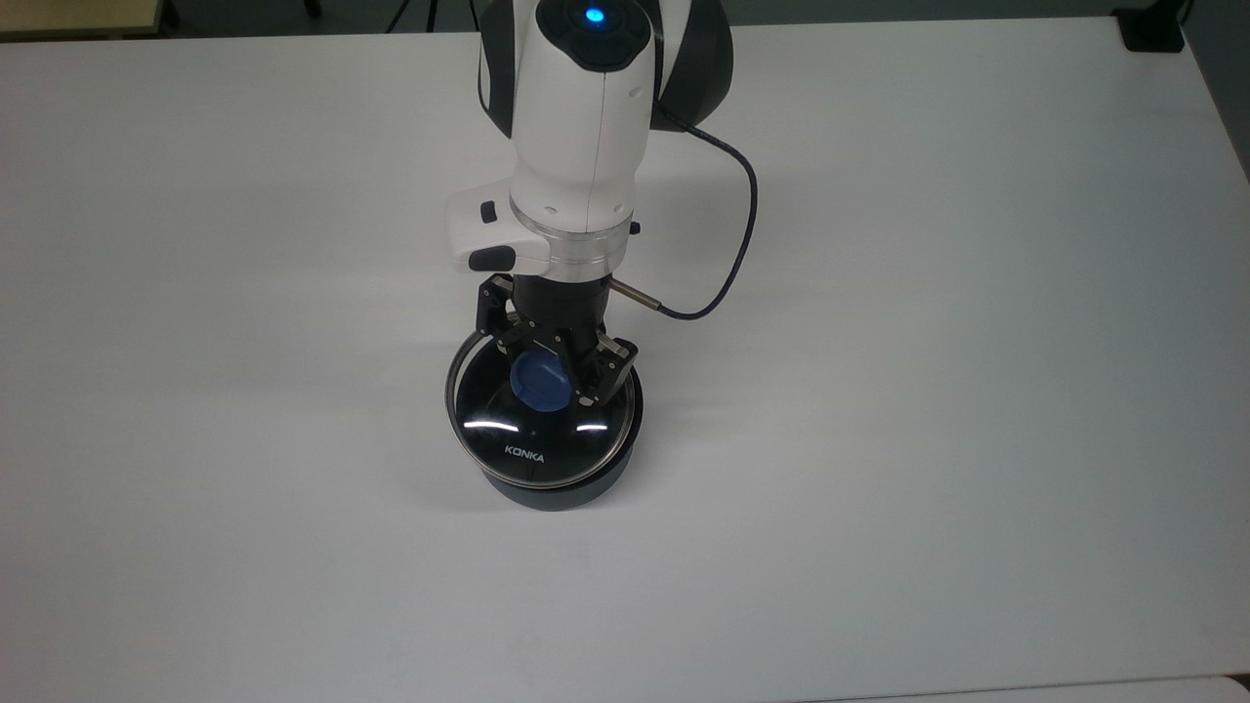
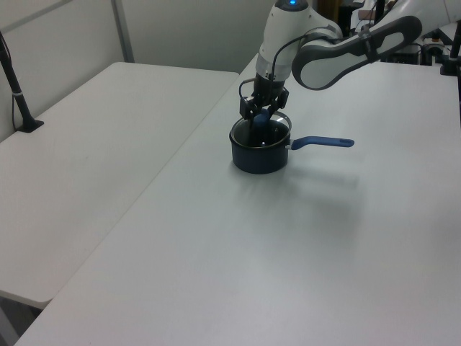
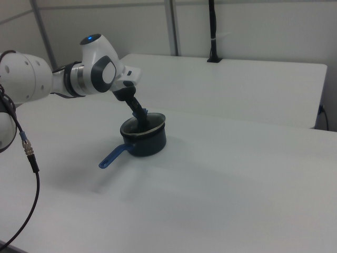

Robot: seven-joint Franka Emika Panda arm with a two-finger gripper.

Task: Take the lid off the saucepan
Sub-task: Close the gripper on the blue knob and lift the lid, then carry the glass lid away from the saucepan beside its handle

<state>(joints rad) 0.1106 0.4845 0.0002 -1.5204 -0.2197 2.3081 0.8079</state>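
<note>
While clamped on the round blue knob, gripper [image 1: 553, 363] holds glass lid [image 1: 532, 430] tilted, w/ dark saucepan [image 1: 576, 491] just beneath.

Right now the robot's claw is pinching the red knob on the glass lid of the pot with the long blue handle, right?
Nearly. The knob is blue, not red; the top view shows it clearly. The rest holds: the gripper is closed on that knob, on the glass lid, over the saucepan whose long blue handle shows in the left view.
</note>
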